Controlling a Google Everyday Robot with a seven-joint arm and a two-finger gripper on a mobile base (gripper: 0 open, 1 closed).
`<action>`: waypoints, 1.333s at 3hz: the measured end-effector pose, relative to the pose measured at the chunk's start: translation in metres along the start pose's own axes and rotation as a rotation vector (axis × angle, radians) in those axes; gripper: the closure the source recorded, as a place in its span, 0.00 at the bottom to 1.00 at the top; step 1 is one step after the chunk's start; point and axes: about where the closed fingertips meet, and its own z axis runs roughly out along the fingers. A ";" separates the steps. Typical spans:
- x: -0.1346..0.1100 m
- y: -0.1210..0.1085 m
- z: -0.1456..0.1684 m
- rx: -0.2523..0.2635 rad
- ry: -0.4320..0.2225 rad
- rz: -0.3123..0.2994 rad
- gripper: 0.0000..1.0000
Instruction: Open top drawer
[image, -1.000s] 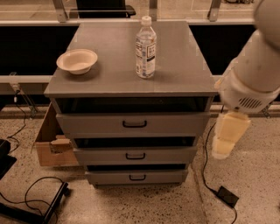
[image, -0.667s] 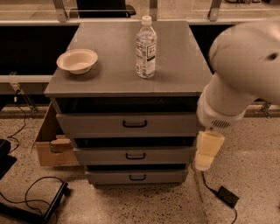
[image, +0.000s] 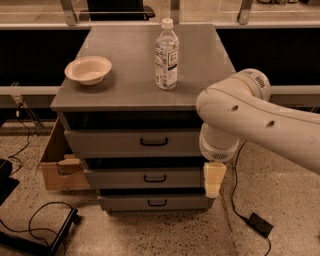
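Observation:
The top drawer (image: 115, 143) is the widest of three grey drawers in a grey cabinet, and it is shut. Its small black bar handle (image: 154, 142) sits at the middle of the front. My gripper (image: 214, 180) hangs pointing down from the white arm (image: 250, 117) at the cabinet's right front corner. It is level with the middle drawer (image: 120, 178), to the right of and below the top drawer's handle, and touches no handle. The bottom drawer (image: 125, 202) is shut too.
On the cabinet top stand a clear water bottle (image: 166, 49) and a pale bowl (image: 88, 69). An open cardboard box (image: 56, 165) sits left of the cabinet. Black cables (image: 35, 220) and a small black adapter (image: 261, 224) lie on the speckled floor.
The arm has swung left and in front of the cabinet's right side. The gripper has moved left, from beside the cabinet to its right front corner. The drawers have not moved.

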 end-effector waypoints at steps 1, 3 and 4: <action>-0.003 -0.023 0.035 0.000 0.004 -0.027 0.00; 0.002 -0.070 0.062 0.032 0.015 -0.024 0.00; 0.005 -0.087 0.066 0.046 0.021 -0.028 0.00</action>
